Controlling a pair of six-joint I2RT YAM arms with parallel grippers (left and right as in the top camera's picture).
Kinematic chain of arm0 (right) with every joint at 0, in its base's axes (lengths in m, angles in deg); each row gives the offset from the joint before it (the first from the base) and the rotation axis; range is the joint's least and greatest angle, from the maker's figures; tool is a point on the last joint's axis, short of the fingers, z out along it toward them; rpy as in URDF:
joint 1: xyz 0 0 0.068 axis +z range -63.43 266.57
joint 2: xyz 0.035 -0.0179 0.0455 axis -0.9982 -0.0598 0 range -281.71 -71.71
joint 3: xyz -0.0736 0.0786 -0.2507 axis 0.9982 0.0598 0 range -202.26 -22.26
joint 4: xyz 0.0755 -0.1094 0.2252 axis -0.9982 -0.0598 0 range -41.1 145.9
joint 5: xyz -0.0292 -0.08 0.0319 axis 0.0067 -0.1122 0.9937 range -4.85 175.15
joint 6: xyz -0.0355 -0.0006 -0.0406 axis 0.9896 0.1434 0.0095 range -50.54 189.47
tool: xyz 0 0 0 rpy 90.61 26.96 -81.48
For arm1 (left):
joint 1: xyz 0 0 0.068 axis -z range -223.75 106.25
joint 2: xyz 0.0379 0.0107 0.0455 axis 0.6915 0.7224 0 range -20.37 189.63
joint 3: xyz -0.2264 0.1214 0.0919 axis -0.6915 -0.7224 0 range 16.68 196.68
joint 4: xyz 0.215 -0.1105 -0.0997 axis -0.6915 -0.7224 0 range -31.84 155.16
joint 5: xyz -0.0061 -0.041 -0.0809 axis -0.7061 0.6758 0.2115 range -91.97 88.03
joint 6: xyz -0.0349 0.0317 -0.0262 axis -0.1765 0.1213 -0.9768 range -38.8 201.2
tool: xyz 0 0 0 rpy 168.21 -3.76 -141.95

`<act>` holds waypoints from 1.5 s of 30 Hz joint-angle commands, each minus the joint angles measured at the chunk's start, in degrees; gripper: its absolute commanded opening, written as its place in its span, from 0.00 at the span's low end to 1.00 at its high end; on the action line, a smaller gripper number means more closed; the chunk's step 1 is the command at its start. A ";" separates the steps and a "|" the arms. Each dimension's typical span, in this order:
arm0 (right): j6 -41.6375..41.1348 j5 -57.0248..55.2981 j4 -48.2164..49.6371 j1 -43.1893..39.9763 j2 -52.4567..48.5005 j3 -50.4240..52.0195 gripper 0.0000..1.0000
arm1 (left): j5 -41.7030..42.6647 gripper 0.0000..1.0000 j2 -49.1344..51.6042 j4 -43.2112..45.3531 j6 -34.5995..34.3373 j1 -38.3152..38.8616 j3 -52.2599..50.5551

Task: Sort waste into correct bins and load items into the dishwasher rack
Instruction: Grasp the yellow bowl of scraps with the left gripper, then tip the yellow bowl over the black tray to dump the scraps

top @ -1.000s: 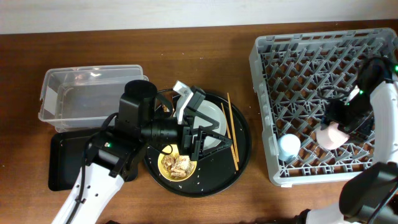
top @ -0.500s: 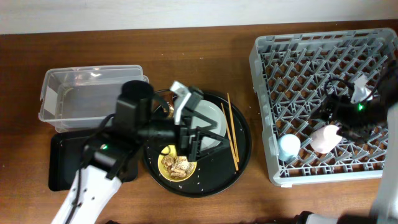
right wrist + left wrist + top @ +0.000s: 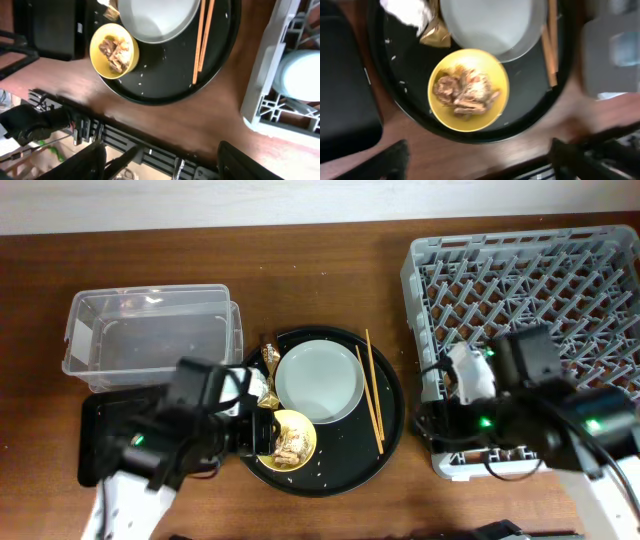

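Note:
The pale grey-green plate lies on the large round black tray, with the chopsticks to its right. The yellow bowl holds brownish scraps with rice. The white tissue and gold wrapper lie at the tray's left rim. The grey rack stands at the right, and the light blue cup sits in its front corner. The pink cup is hidden under my right arm. My left gripper is open and empty, high above the bowl's left edge. My right gripper is open and empty, high up by the rack's left side.
The clear tub stands at the back left. The shallow black rectangular tray lies in front of it, partly under my left arm. My right arm covers the rack's front left part. Rice grains dot the round tray.
My left arm has pulled back from over the plate toward the front left, uncovering it. My right arm has left the pink cup and swung to the rack's front left corner.

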 commanded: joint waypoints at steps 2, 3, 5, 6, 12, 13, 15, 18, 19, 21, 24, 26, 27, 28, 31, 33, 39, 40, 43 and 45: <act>-5.49 -5.90 2.01 0.59 -0.44 0.11 0.80 | -2.78 0.81 10.86 5.33 0.90 10.60 -3.56; -6.34 -7.98 2.21 0.59 -0.44 0.11 0.84 | -2.80 0.81 14.10 7.61 0.90 13.81 -3.76; -6.32 -8.50 2.38 0.59 -0.44 0.11 0.90 | -4.00 0.81 19.93 11.63 -0.42 18.08 -3.76; -6.29 -8.52 2.36 0.59 -0.44 0.11 0.91 | -6.01 0.78 22.69 13.25 -1.31 19.71 -3.76; -6.27 -8.52 2.38 0.61 -0.46 0.13 0.96 | -12.28 0.50 35.41 22.58 -7.58 23.78 -3.76; -6.27 -8.52 2.40 0.61 -0.46 0.13 0.97 | -14.16 0.47 36.24 23.08 -8.44 24.09 -3.76; -6.27 -8.52 2.38 0.61 -0.46 0.13 0.97 | -15.80 0.22 37.27 23.32 -9.16 24.52 -3.74; -6.27 -8.55 2.36 0.61 -0.46 0.13 0.97 | -15.82 0.01 37.42 22.80 -9.16 24.63 -3.74; -6.25 -8.55 2.36 0.61 -0.46 0.13 0.97 | -15.82 0.01 37.29 21.90 -9.20 24.61 -3.72; -6.25 -8.55 2.36 0.61 -0.46 0.11 0.97 | -16.74 0.01 35.76 19.02 -10.64 24.55 -3.30; -6.27 -8.55 2.38 0.61 -0.46 0.11 0.98 | -17.33 0.01 28.70 17.33 -11.26 24.17 -3.10; -6.27 -8.55 2.38 0.61 -0.46 0.11 0.98 | -17.62 0.00 23.74 16.50 -11.28 24.17 -3.10; -6.27 -8.52 2.36 0.61 -0.46 0.11 0.98 | -18.32 0.01 21.70 15.61 -11.28 24.13 -3.10; -6.27 -8.52 2.34 0.61 -0.46 0.11 0.98 | -18.69 0.01 19.54 13.81 -11.30 23.47 -3.10; -6.27 -8.55 2.16 0.61 -0.46 0.13 0.98 | -17.59 0.01 11.50 7.58 -11.13 15.67 -3.10; -6.27 -8.55 2.14 0.61 -0.46 0.13 0.98 | -11.39 0.01 7.04 6.16 -5.97 8.17 -3.10; -6.27 -8.52 1.73 0.61 -0.46 0.13 0.98 | 22.45 0.01 4.52 5.27 21.20 -30.25 -3.13; -6.27 -8.52 1.64 0.61 -0.46 0.13 0.98 | 28.61 0.00 6.82 4.83 26.16 -36.68 -3.13; -6.29 -8.52 1.66 0.61 -0.46 0.13 0.98 | 45.75 0.01 15.80 3.45 36.92 -48.48 -3.13; -6.29 -8.52 1.05 0.61 -0.46 0.13 0.98 | 55.87 0.00 23.45 -1.90 47.10 -53.20 -3.13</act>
